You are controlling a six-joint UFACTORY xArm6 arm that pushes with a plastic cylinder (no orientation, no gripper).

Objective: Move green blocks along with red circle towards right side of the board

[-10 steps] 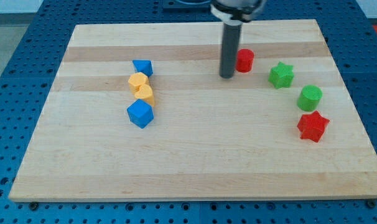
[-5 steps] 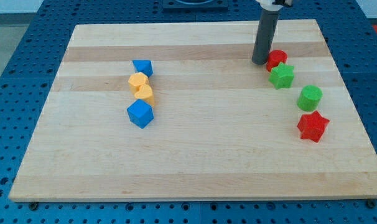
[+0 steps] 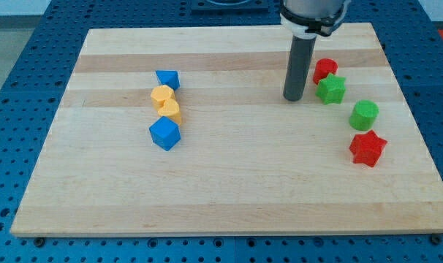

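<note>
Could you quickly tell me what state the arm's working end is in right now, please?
No gripper: my tip holds nothing. It rests on the board, just off the view's left of the green star, with a small gap, and below-left of the red circle.

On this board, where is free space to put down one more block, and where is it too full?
Free: the wide strip along the board's bottom edge, and the middle between the blue cube and my tip. Crowded: the right side, where red circle, green star, green cylinder and red star sit.
</note>
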